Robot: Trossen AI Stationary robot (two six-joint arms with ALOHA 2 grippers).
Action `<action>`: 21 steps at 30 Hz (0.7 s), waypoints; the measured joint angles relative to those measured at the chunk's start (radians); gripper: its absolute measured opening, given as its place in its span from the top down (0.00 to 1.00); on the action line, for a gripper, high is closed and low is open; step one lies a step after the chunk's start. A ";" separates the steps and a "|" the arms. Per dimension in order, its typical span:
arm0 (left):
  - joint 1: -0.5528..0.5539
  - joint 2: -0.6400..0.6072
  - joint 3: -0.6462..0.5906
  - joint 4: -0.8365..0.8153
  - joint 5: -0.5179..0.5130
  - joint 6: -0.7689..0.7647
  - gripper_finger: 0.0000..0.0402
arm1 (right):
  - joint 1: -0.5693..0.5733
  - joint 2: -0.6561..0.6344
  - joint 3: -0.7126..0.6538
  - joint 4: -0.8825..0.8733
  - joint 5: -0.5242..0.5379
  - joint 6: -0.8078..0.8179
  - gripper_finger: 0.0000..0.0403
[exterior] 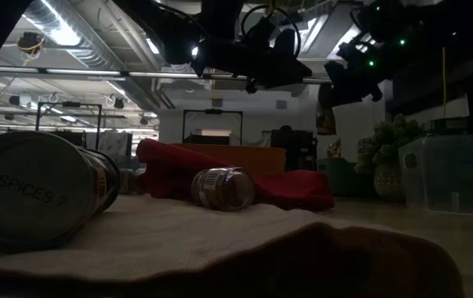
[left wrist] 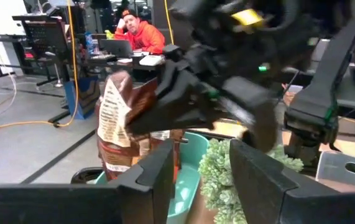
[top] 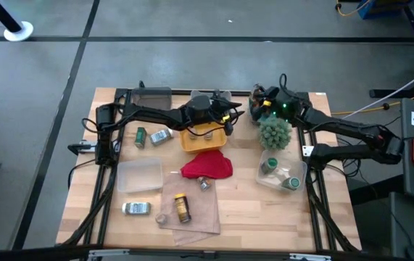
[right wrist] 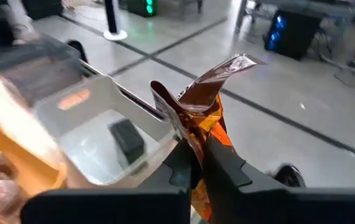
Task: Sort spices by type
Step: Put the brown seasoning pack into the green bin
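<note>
Mid-sort: the right gripper (right wrist: 196, 163) pinches a foil sachet (right wrist: 203, 106) above the counter's (top: 265, 210) far edge; the left gripper (left wrist: 202, 177) gapes empty; jars (top: 279, 174) sit in two bins; tins lie loose.

From above, light falls even on my counter (top: 265, 210). Low down it is dim, ceiling strips (exterior: 62, 33) glaring. My wrist views blur.

You're looking at two matte black jointed arms, the left arm (top: 148, 114) trailing thin black cables with a yellow tag near its wrist, the right arm (top: 352, 134) glowing with small green lights and a white label.
</note>
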 joint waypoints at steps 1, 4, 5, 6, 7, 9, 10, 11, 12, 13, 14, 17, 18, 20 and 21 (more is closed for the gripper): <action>0.000 0.000 0.000 -0.006 0.000 0.000 0.65 | -0.018 0.000 0.000 -0.011 -0.022 0.001 0.94; 0.000 0.000 0.000 -0.019 0.000 0.000 0.65 | -0.061 -0.003 0.000 -0.018 -0.063 0.001 0.96; 0.000 0.000 0.000 -0.022 -0.001 0.000 0.65 | -0.073 -0.008 0.000 -0.020 -0.065 0.001 0.96; 0.000 0.000 0.000 -0.022 -0.002 0.000 0.65 | -0.082 -0.016 0.000 -0.022 -0.067 0.000 0.96; 0.000 0.000 0.000 -0.022 -0.002 0.000 0.65 | -0.092 -0.025 0.000 -0.022 -0.068 0.000 0.95; 0.000 0.000 0.000 -0.023 -0.002 0.000 0.65 | -0.108 -0.048 0.000 -0.023 -0.068 0.000 0.94; 0.000 0.000 0.000 -0.023 -0.002 0.000 0.65 | -0.117 -0.062 0.000 -0.025 -0.068 0.000 0.94; 0.000 0.000 0.000 -0.023 -0.002 0.000 0.65 | -0.125 -0.077 0.000 -0.033 -0.068 0.000 0.94; 0.000 0.000 0.000 -0.023 -0.002 0.000 0.65 | -0.134 -0.092 0.000 -0.044 -0.068 -0.002 0.94; 0.000 0.000 0.000 -0.023 -0.002 0.000 0.65 | -0.142 -0.107 0.000 -0.059 -0.069 -0.003 0.94; 0.000 0.000 0.000 -0.023 -0.002 0.000 0.65 | -0.151 -0.119 0.000 -0.075 -0.069 -0.003 0.95; 0.000 0.000 0.000 -0.023 -0.002 0.000 0.65 | -0.179 -0.142 0.000 -0.125 -0.068 -0.002 0.96; 0.000 0.000 0.000 -0.023 -0.002 0.000 0.65 | -0.186 -0.142 0.001 -0.143 -0.068 -0.002 0.95; 0.000 0.000 0.000 -0.023 -0.002 0.000 0.65 | -0.198 -0.137 0.000 -0.176 -0.068 0.004 0.94; 0.000 0.000 0.000 -0.023 -0.002 0.000 0.65 | -0.199 -0.131 0.000 -0.180 -0.069 0.008 0.94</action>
